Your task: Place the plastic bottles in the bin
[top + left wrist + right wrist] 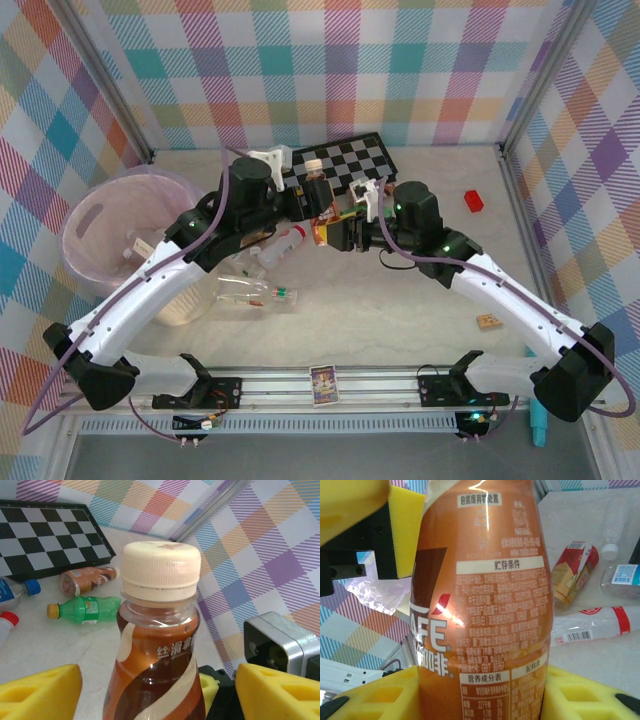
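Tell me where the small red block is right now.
In the top external view, the small red block lies on the table toward its far right side, right of the checkerboard.

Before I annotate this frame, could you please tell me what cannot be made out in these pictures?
Coffee bottle: its base is cut off by the bottom edge of the left wrist view, its cap by the top edge of the right wrist view.
Bin: the left arm covers part of it in the top view.
Clear bottle: label too small to read, top view.
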Motion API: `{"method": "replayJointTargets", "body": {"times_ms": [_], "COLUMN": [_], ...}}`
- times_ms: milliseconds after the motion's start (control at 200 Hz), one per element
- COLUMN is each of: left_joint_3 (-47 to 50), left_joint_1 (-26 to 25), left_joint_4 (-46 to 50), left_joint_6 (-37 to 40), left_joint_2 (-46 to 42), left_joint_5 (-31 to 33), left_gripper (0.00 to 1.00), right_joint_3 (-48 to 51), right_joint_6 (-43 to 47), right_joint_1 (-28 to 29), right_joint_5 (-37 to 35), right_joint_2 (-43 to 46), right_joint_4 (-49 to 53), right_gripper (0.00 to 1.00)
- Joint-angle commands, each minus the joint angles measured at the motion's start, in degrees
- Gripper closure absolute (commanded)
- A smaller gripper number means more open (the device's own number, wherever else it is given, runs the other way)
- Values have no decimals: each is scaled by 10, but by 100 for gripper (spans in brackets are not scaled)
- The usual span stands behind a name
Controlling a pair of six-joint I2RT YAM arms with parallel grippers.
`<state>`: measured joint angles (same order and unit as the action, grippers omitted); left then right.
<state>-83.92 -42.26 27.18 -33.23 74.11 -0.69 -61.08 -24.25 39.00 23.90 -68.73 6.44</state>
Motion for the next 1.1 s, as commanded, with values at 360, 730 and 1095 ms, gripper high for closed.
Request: {"method": "replayJointTargets", "body": {"times_ms": [360,730,1095], "left_joint_3": [10,8,-15], "left_joint_1": [-5,-4,-1], "left_joint_4": [-49,-52,-23], "left_joint_6": [-4,2,28], "left_joint_2": [19,26,23], "left_joint_5": [27,45,65], "left_gripper": [42,46,65], "right_joint_3": [16,17,-16], "right_joint_6": [-24,-20,11], "right_joint_1": [6,6,5], "right_joint_5": [44,47,44], "right_joint_2": [-14,-12,-11], "right_joint_4": [-68,-56,20], "right_gripper": [50,50,29]}}
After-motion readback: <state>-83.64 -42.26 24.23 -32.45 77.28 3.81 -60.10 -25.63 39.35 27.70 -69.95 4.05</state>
